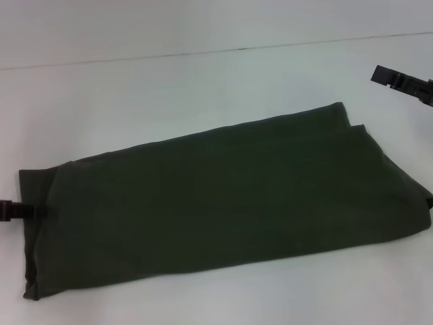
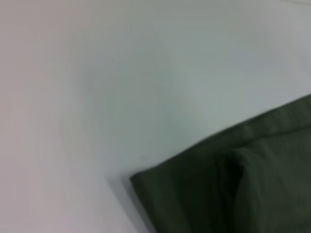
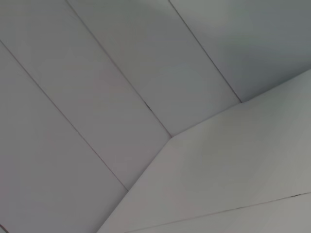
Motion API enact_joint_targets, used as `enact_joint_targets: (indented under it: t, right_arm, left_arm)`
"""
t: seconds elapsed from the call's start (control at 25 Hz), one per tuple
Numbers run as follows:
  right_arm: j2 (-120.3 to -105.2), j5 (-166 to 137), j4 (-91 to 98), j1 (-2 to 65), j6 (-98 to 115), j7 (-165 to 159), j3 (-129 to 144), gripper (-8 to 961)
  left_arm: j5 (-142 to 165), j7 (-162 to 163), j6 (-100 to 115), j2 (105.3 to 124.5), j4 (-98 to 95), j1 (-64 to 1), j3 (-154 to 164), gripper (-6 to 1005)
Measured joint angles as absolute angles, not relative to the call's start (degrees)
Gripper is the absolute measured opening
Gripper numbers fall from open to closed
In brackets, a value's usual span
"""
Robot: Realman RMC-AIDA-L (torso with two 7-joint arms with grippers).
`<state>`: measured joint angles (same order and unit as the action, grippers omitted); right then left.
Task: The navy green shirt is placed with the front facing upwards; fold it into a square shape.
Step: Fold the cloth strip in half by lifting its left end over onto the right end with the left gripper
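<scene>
The navy green shirt lies flat on the white table, folded into a long band running slantwise, its left end nearer the robot and its right end farther off. The cloth is plain dark olive, no lettering or collar showing on the upward face. At the left end a narrow folded-over strip runs across the band. At the right end two layers show, the upper edge stepped a little back from the one beneath. The left wrist view shows one corner of it, layers stacked, edges fairly crisp.
</scene>
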<state>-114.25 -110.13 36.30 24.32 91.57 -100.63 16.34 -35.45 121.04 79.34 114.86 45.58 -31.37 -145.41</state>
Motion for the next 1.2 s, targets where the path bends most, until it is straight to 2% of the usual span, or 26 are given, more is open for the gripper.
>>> enact_joint_targets:
  t: [0.6, 1.2]
  right_arm:
    - [-114.25, -110.13, 36.30, 24.44, 91.61, -100.63, 16.34, 907]
    - [-114.16, -109.84, 36.30, 24.18, 91.49, -100.63, 16.34, 907]
  left_arm:
    - [-35.24, 120.76, 79.85, 114.44, 43.25, -32.24, -144.13, 651]
    - [-35.52, 120.61, 80.90, 115.58, 43.70, -32.99, -143.44, 645]
